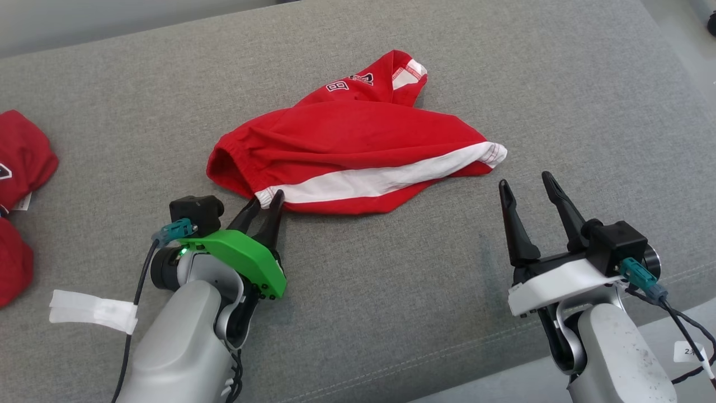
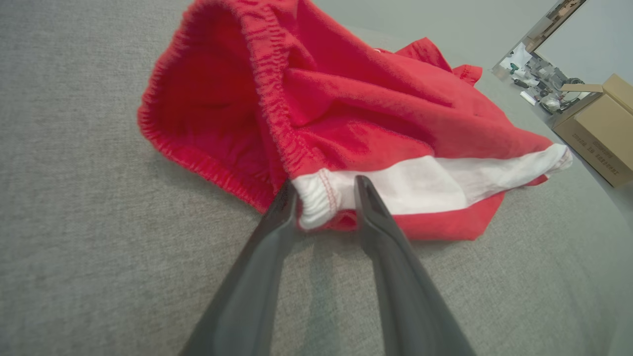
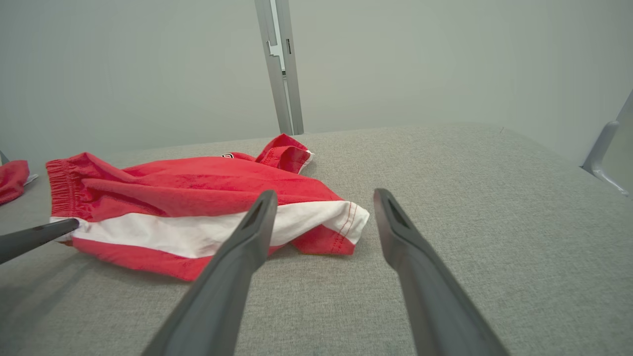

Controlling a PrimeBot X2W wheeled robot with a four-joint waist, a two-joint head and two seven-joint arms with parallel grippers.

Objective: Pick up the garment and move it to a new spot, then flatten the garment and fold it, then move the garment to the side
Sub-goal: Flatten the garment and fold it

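Pick-up step — red shorts lie mid grey cushion. My left gripper straddles the near-left waistband corner, pinch unconfirmed; right gripper open, empty. Next: close firmly, lift.

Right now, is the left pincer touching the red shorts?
Touching. In the left wrist view the left pincer straddles the red shorts, fingers against their white corner.

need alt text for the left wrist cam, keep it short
Left gripper with its jaws either side of the white-striped waistband corner of crumpled red shorts, which lie on a grey fabric cushion. A cardboard box sits at the right edge.
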